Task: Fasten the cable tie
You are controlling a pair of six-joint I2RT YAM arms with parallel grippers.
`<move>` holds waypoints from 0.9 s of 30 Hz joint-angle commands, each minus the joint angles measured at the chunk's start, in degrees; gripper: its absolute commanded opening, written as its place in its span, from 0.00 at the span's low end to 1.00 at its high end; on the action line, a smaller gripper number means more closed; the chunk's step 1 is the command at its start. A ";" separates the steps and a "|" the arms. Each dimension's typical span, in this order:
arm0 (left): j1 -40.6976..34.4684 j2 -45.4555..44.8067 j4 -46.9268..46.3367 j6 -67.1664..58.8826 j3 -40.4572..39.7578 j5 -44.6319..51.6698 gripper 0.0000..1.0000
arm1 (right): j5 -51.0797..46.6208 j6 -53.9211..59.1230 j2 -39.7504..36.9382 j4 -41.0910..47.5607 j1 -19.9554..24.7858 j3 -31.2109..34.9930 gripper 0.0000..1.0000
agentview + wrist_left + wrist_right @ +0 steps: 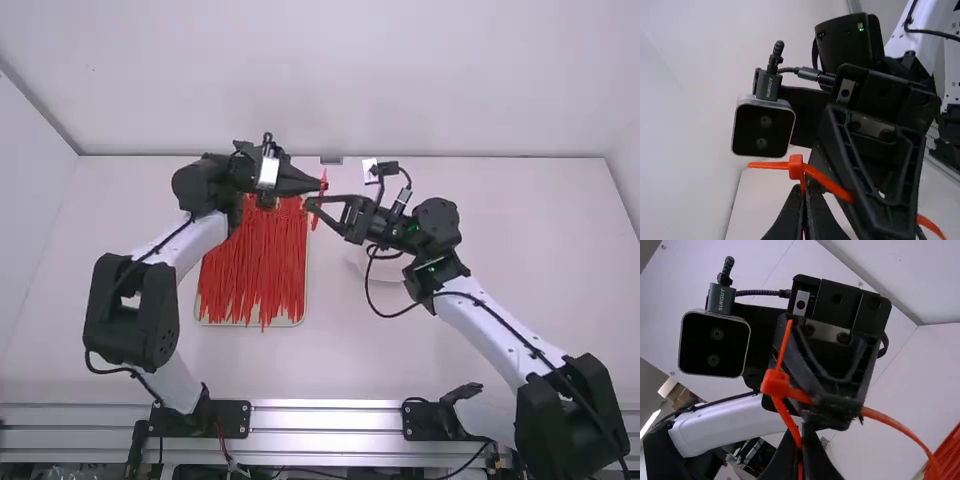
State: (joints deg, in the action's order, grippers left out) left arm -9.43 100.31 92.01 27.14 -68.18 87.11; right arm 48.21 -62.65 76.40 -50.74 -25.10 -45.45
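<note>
A heap of red ties (255, 262) lies spread left of the middle of the white table (520, 220); above its far end the left gripper (320, 183) is pinched tight on the strap of one red cable tie (796, 166), held up off the table; the tie's tip pokes through its head; meeting it from the right, tip to tip, the right gripper (309, 207) is likewise clamped hard on the same tie's strap.

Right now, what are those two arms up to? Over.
Left gripper, right gripper shut on tie. Tail through head, it seems. Spare ties below.
</note>
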 commanded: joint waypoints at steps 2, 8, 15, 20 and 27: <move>-1.20 -0.57 0.70 -0.59 1.14 2.58 0.01 | -2.54 -1.64 0.11 -1.51 1.86 0.48 0.00; -1.20 -0.57 0.70 -1.29 2.23 2.58 0.01 | -1.79 -2.10 0.11 -3.28 2.67 0.48 0.00; -1.46 -0.57 0.70 -3.06 3.74 2.56 0.01 | -1.64 -3.15 0.11 -4.59 2.67 0.48 0.00; -1.44 -0.59 0.70 -3.02 3.80 2.56 0.01 | -1.73 -2.78 0.11 -4.55 3.15 0.48 0.00; -1.51 -1.44 0.70 -2.99 3.85 2.56 0.01 | -1.79 -2.89 0.11 -4.39 3.74 0.48 0.00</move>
State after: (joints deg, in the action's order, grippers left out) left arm -10.24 100.29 92.01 25.39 -65.19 86.30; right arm 50.78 -65.45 76.40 -54.52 -22.98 -44.71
